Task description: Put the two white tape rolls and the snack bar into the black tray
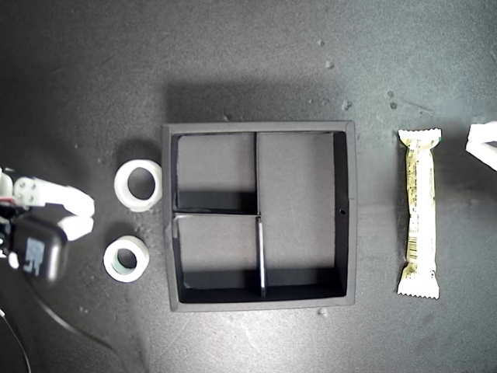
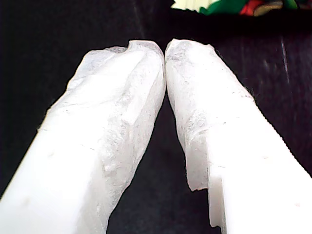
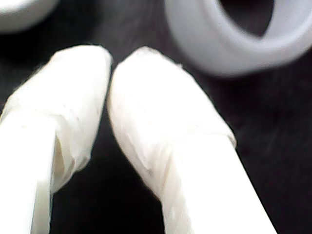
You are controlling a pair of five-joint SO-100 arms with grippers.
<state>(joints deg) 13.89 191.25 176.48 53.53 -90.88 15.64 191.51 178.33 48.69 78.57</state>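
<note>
Black tray [image 1: 348, 210]: mid-counter [image 1: 233, 62], all three compartments bare.
White tape rolls: all-white one [image 1: 139, 186] and green-cored one [image 1: 126, 259] lie on the counter just off the tray's wall, at the exterior view's left.
Snack bar [image 1: 419, 214]: on the counter, at the exterior view's right of the tray.
My first pincer [image 2: 165, 48]: tips pressed together, holding nothing.
My second pincer [image 3: 111, 61]: tips together, empty, near the all-white roll.

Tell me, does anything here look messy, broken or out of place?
Nothing much: pale crumbs dot the dark table. The black tray sits square, still empty; both white tape rolls and the snack bar lie intact outside.
</note>
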